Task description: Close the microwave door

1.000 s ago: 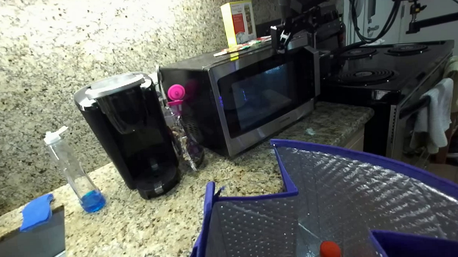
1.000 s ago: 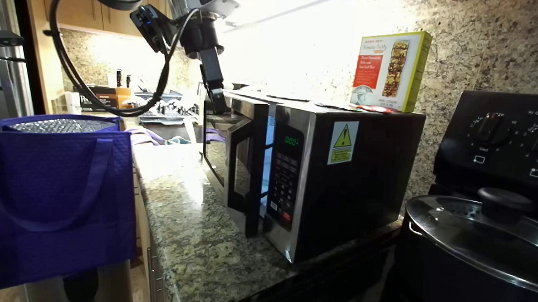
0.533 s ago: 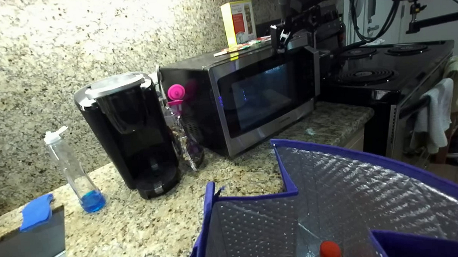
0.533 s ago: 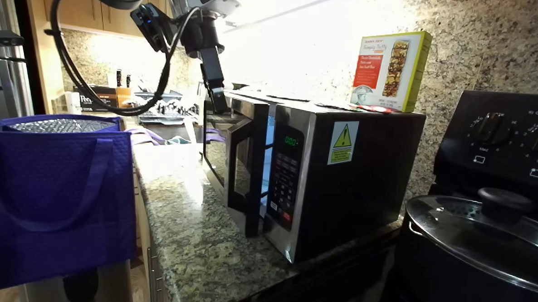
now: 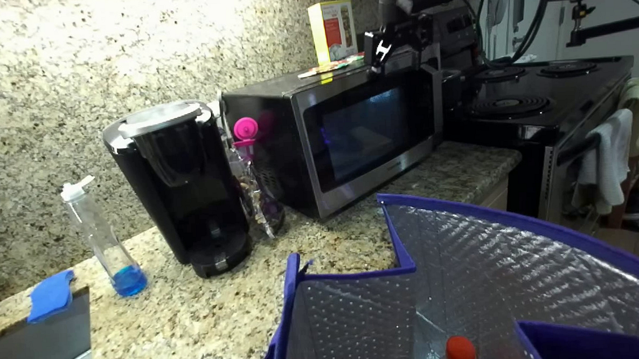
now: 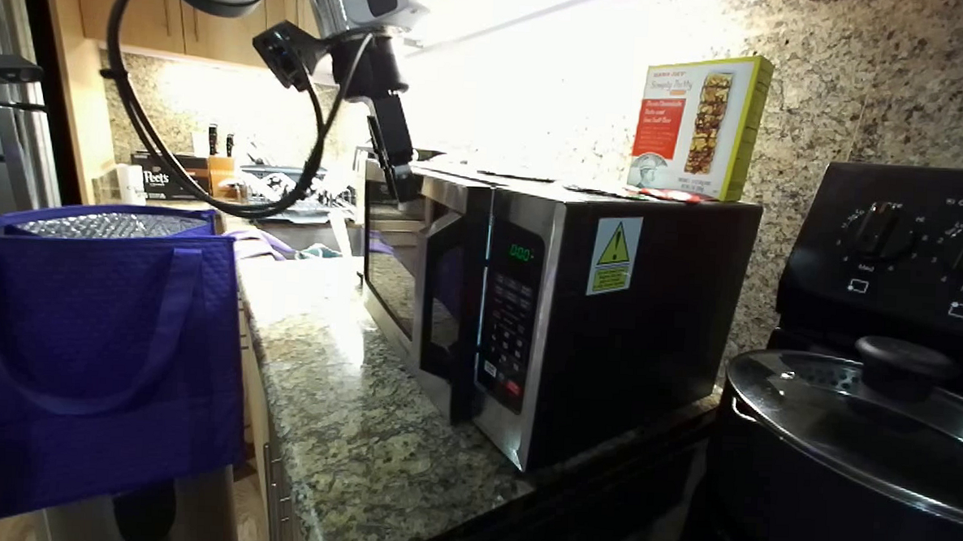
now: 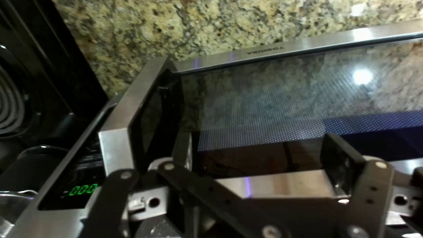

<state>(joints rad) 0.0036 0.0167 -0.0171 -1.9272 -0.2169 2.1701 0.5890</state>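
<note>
The microwave (image 5: 259, 96) stands on the counter; its dark side (image 6: 650, 310) shows in an exterior view. Its door (image 5: 360, 134) is nearly flush with the body, with only a thin bright line along the handle-side edge (image 6: 392, 275). In the wrist view the door's dark window (image 7: 264, 99) and silver frame lie in front of me, with the handle (image 7: 115, 129) to the left. My gripper (image 7: 257, 142) is open, its fingers apart with nothing between them. In both exterior views the gripper (image 6: 402, 184) (image 5: 377, 66) is at the door's upper front; contact is hard to see.
A purple bag (image 6: 97, 327) (image 5: 463, 249) stands in front of the counter. A black coffee maker (image 5: 180, 191) and a bottle (image 5: 104, 243) are beside the microwave. A box (image 6: 691, 125) stands on top. A stove with a lidded pot (image 6: 855, 466) is on its control-panel side.
The door has swung toward the microwave body, and the lit gap has shrunk to a thin line. My gripper has moved in with it, toward the microwave.
</note>
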